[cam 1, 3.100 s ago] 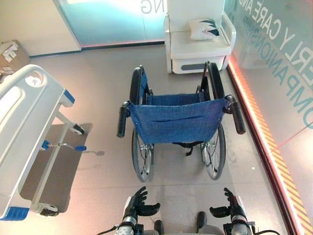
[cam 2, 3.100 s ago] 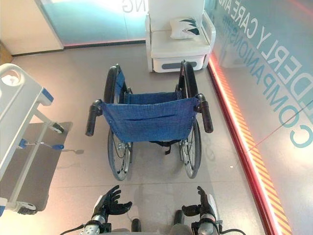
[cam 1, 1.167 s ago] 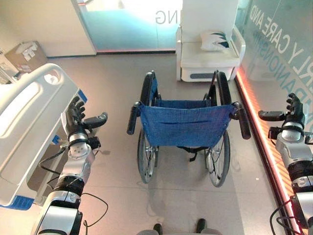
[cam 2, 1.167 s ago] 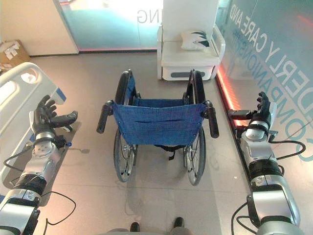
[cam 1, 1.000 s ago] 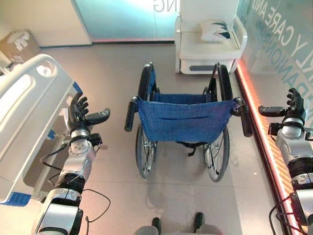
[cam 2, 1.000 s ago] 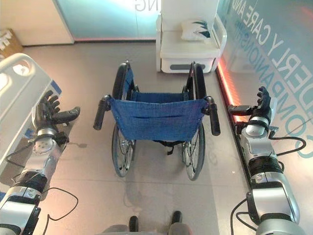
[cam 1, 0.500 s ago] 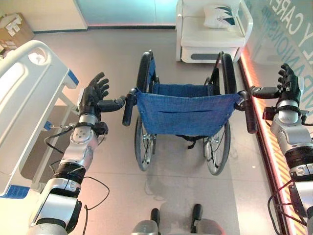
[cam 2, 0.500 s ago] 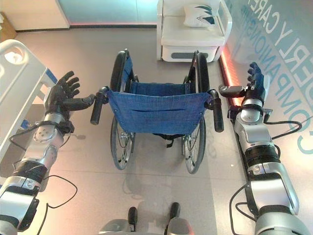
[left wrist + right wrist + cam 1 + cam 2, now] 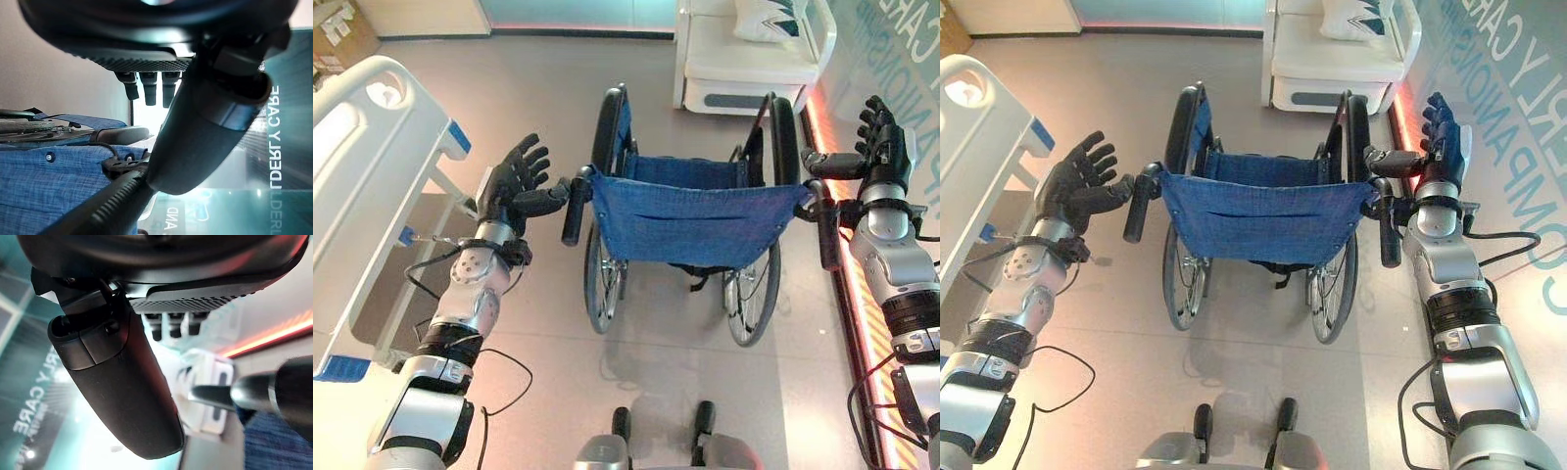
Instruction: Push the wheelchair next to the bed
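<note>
**Robot's open hands flank wheelchair handles**

A folding wheelchair with a blue fabric backrest (image 9: pixel 690 223) and black tyres stands on the grey floor in the middle of the room, its back toward the robot. The white hospital bed with blue corner bumpers (image 9: pixel 362 186) lies off to the robot's left, well apart from the chair. The left hand (image 9: pixel 514 183) is raised at the end of an outstretched silver-grey arm, fingers spread and straight, thumb reaching toward the black left push handle (image 9: pixel 575 207) and appearing just to touch its top; the fingers are not curled round it. The right hand (image 9: pixel 1440 129) is likewise upright and open, fingers straight, thumb extended inward above the black right push handle (image 9: pixel 1388 233). Beyond the chair, a white armchair with a patterned cushion (image 9: pixel 754 49) stands beside the glass wall with its glowing red floor strip (image 9: pixel 862 294).
</note>
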Controlling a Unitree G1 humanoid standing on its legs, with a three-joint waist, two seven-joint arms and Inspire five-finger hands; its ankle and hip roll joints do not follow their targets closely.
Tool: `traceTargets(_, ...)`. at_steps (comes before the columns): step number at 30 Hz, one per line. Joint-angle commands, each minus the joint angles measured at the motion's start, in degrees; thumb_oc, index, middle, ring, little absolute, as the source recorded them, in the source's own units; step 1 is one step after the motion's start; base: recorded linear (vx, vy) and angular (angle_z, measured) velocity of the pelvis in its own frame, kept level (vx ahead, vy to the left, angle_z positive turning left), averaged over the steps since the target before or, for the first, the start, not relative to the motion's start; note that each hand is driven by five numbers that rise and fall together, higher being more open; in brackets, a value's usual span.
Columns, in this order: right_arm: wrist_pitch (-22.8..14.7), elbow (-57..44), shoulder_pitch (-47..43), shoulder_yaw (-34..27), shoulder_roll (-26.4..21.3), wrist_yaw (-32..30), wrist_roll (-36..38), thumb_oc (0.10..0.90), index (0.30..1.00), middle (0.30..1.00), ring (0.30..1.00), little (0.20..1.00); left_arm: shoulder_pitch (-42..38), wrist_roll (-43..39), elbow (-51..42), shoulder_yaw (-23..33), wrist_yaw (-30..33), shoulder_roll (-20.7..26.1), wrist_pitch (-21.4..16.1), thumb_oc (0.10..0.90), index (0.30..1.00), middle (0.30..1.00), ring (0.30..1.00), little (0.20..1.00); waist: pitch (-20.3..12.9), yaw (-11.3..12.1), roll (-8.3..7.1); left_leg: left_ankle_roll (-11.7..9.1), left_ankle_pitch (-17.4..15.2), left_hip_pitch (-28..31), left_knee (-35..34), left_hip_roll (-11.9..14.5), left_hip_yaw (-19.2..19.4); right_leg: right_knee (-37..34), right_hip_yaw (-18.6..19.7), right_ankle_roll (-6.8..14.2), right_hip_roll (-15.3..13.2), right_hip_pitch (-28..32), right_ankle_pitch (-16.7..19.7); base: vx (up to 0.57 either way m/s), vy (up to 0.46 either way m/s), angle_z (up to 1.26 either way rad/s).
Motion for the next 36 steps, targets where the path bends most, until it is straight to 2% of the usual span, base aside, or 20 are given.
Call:
traceTargets(1, 5.1, -1.9, -8.7, 6.5, -4.0, 5.5, -4.8, 0.8, 0.9, 0.9, 0.9, 0.9, -9.8, 2.4, -4.0, -4.0, -1.8, 3.1, -2.0, 0.8, 0.9, 0.9, 0.9, 0.9, -5.4, -0.8, -0.29, 1.7, -1.3, -5.0, 4.1, -2.8, 0.6, 6.8, 1.8, -0.1, -0.4, -2.5, -3.4, -0.09, -0.015, -0.05)
traceTargets(3, 9.1, 0.7, -9.7, 9.1, -5.0, 8.6, -5.8, 0.8, 0.9, 0.9, 0.9, 0.9, -10.7, 0.4, -3.7, -4.3, -2.8, 4.0, -3.6, 0.8, 0.9, 0.9, 0.9, 0.9, -5.1, -0.7, -0.5, 1.7, -1.2, -5.3, 4.0, -2.6, 0.8, 6.8, 1.7, -0.1, -0.4, -2.9, -3.3, -0.07, -0.016, -0.05)
traceTargets(5, 10.8, 2.7, -10.2, 10.7, -5.5, 10.9, -5.8, 0.8, 0.9, 0.9, 0.9, 0.9, -11.1, -1.2, -4.0, -4.3, -2.1, 4.5, -6.2, 0.8, 0.9, 0.9, 0.9, 0.9, -5.0, -0.6, -0.6, 1.7, -1.1, -5.3, 3.9, -2.5, 0.8, 6.8, 1.7, -0.1, -0.4, -3.0, -3.2, -0.02, -0.006, -0.01)
traceTargets(6, 11.6, 4.1, -10.4, 11.8, -5.6, 12.6, -5.5, 0.8, 0.9, 0.9, 0.9, 0.9, -11.2, -1.7, -4.6, -3.7, 0.1, 4.6, -8.5, 0.8, 0.9, 0.9, 0.9, 0.9, -5.0, -0.4, -0.74, 1.6, -1.0, -5.2, 3.8, -2.4, 0.9, 6.9, 1.5, -0.2, -0.4, -3.0, -3.3, 0.0, 0.0, 0.0)
traceTargets(11, 14.4, 5.4, -10.7, 13.6, -5.9, 16.6, -6.1, 0.8, 0.9, 0.9, 0.9, 0.9, -11.6, 0.1, -5.7, -2.2, 6.7, 4.9, -12.9, 0.8, 0.9, 0.9, 0.9, 0.9, -4.6, -0.2, -1.05, 1.6, -1.0, -5.3, 3.7, -2.3, 0.8, 6.8, 1.6, -0.4, -0.4, -2.9, -3.5, 0.0, 0.0, 0.0)
traceTargets(16, 15.6, 4.8, -10.2, 14.2, -6.9, 17.0, -6.6, 0.8, 0.9, 0.9, 0.9, 0.9, -11.5, 0.1, -7.4, -0.8, 8.6, 5.7, -13.0, 0.8, 0.9, 0.9, 0.9, 0.9, -3.9, -0.2, -1.29, 1.5, -1.1, -5.7, 3.7, -2.3, 0.6, 7.0, 1.8, -0.5, -0.3, -3.3, -3.7, -0.05, -0.014, -0.01)
traceTargets(21, 17.8, 3.0, -8.9, 13.0, -9.1, 17.6, -10.4, 0.8, 0.9, 0.9, 0.9, 0.9, -10.1, -0.2, -11.3, 1.0, 10.7, 6.6, -15.4, 0.8, 0.9, 0.9, 0.9, 0.9, -3.2, -0.4, -1.43, 1.5, -1.0, -6.2, 3.6, -2.2, 0.5, 7.2, 2.2, -0.6, -0.1, -3.9, -3.8, -0.06, -0.002, -0.02)
traceTargets(24, 18.0, 2.7, -7.9, 12.1, -10.6, 15.7, -12.5, 0.8, 0.9, 0.9, 0.9, 0.9, -9.4, 1.8, -13.6, 2.1, 13.2, 7.2, -16.1, 0.8, 0.9, 0.9, 0.9, 0.9, -3.0, -0.6, -1.45, 1.6, -1.0, -6.1, 3.4, -2.1, 0.5, 7.2, 2.5, -0.7, 0.2, -3.8, -4.0, -0.03, 0.004, -0.04)
traceTargets(28, 18.3, 1.9, -7.6, 10.8, -11.8, 12.2, -15.1, 0.8, 0.9, 0.9, 0.9, 0.9, -9.4, 1.9, -15.9, 2.5, 13.7, 8.1, -14.4, 0.8, 0.9, 0.9, 0.9, 0.9, -2.9, -0.8, -1.38, 1.6, -1.1, -6.2, 3.4, -2.1, 0.5, 7.2, 2.9, -0.7, 0.4, -4.1, -4.1, -0.04, 0.001, -0.03)
traceTargets(29, 18.1, 0.8, -7.4, 9.8, -12.4, 11.7, -15.8, 0.8, 0.9, 0.9, 0.9, 0.9, -9.1, 0.3, -17.2, 2.7, 12.2, 8.3, -12.1, 0.8, 0.9, 0.9, 0.9, 0.9, -2.7, -0.9, -1.27, 1.6, -1.2, -6.4, 3.4, -2.1, 0.5, 7.3, 3.0, -0.7, 0.4, -4.1, -4.2, -0.04, 0.004, -0.03)
traceTargets(30, 18.2, 0.5, -7.3, 9.6, -12.5, 11.7, -16.0, 0.8, 0.9, 0.9, 0.9, 0.9, -9.0, 0.2, -17.4, 2.7, 12.0, 8.2, -11.7, 0.8, 0.9, 0.9, 0.9, 0.9, -2.7, -0.9, -1.25, 1.6, -1.2, -6.4, 3.5, -2.1, 0.5, 7.3, 3.1, -0.7, 0.4, -4.2, -4.2, -0.06, 0.006, -0.05)
traceTargets(31, 18.3, -0.9, -6.8, 8.9, -12.6, 11.1, -16.8, 0.8, 0.9, 0.9, 0.9, 0.9, -8.5, -0.4, -18.4, 2.8, 11.3, 8.0, -8.8, 0.8, 0.9, 0.9, 0.9, 0.9, -2.4, -1.1, -1.1, 1.7, -1.2, -6.4, 3.4, -2.1, 0.5, 7.4, 3.3, -0.6, 0.5, -4.3, -4.2, -0.03, 0.003, -0.05)
traceTargets(32, 18.3, -1.1, -6.7, 8.8, -12.5, 11.0, -16.8, 0.8, 0.9, 0.9, 0.9, 0.9, -8.4, -0.3, -18.6, 2.8, 11.4, 8.0, -8.4, 0.8, 0.9, 0.9, 0.9, 0.9, -2.3, -1.1, -1.09, 1.7, -1.2, -6.4, 3.4, -2.1, 0.5, 7.4, 3.3, -0.6, 0.5, -4.3, -4.2, -0.05, -0.001, -0.05)
traceTargets(33, 18.2, -2.6, -6.0, 8.0, -12.5, 11.0, -17.2, 0.8, 0.9, 0.9, 0.9, 0.9, -7.8, 1.2, -19.2, 2.8, 10.7, 7.9, -4.7, 0.8, 0.9, 0.9, 0.9, 0.9, -2.1, -1.2, -0.99, 1.8, -1.2, -6.4, 3.3, -2.2, 0.5, 7.4, 3.3, -0.6, 0.6, -4.4, -4.2, -0.03, -0.003, -0.04)
traceTargets(34, 18.4, -3.1, -5.9, 7.8, -12.5, 11.0, -17.1, 0.8, 0.9, 0.9, 0.9, 0.9, -7.6, 1.5, -19.3, 2.7, 10.7, 7.9, -4.2, 0.8, 0.9, 0.9, 0.9, 0.9, -2.1, -1.2, -0.96, 1.8, -1.2, -6.5, 3.3, -2.2, 0.6, 7.4, 3.4, -0.6, 0.6, -4.4, -4.2, -0.06, -0.01, -0.04)
traceTargets(35, 18.5, -4.9, -5.2, 7.1, -12.3, 10.9, -16.8, 0.8, 0.9, 0.9, 0.9, 0.9, -6.8, 3.0, -19.6, 2.5, 10.5, 8.1, -1.1, 0.8, 0.9, 0.9, 0.9, 0.9, -1.9, -1.3, -0.83, 1.9, -1.1, -6.6, 3.3, -2.2, 0.7, 7.3, 3.4, -0.6, 0.7, -4.5, -4.1, -0.04, -0.01, -0.03)
traceTargets(36, 18.5, -5.4, -4.9, 6.9, -12.3, 10.7, -16.7, 0.8, 0.9, 0.9, 0.9, 0.9, -6.5, 3.6, -19.7, 2.4, 10.8, 8.1, -0.5, 0.8, 0.9, 0.9, 0.9, 0.9, -1.8, -1.3, -0.82, 1.9, -1.1, -6.6, 3.3, -2.2, 0.7, 7.3, 3.4, -0.6, 0.7, -4.5, -4.1, -0.06, -0.019, -0.03)
